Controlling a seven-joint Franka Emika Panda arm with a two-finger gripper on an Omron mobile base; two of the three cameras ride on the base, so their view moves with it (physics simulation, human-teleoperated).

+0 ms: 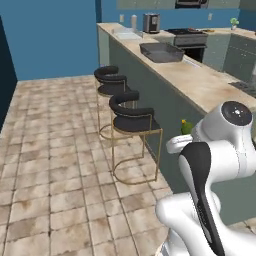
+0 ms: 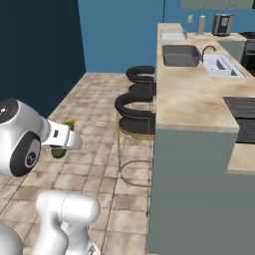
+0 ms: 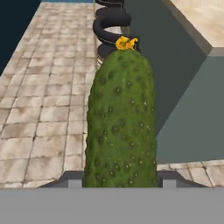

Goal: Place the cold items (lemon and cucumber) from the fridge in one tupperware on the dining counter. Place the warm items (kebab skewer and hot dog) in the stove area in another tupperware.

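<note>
While the long counter runs ahead with its dark tupperware near the far end, the arm rides folded low beside its near end, well short of that tub. The left base view catches just a green tip, the right one green above and below the fingers; the hand view shows the upper part of the cucumber clamped in the tool, presumably for transport.

Glossy white rounded arm links, black joint bands, dark round cap with grey ring.
</note>
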